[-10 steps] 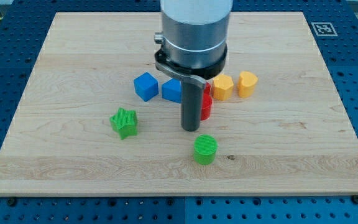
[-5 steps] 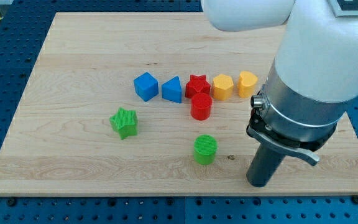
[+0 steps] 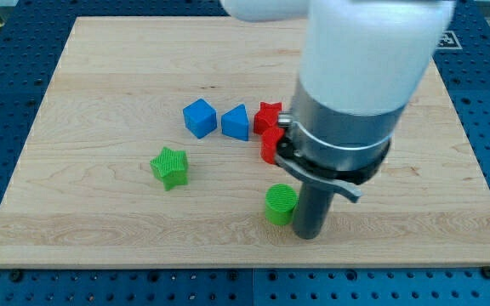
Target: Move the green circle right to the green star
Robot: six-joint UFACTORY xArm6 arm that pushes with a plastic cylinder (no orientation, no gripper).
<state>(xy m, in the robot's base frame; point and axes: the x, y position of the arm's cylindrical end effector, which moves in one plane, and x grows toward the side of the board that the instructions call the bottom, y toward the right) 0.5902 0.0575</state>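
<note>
My tip is a bare rod with no hand to open or close, and it stands just right of the green circle. I should push slowly and straight left, stopping beside the green star.

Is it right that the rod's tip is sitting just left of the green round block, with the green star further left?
Not quite. In the camera view my tip is just to the right of the green round block, close against it, not left. The green star does lie further toward the view's left.
</note>
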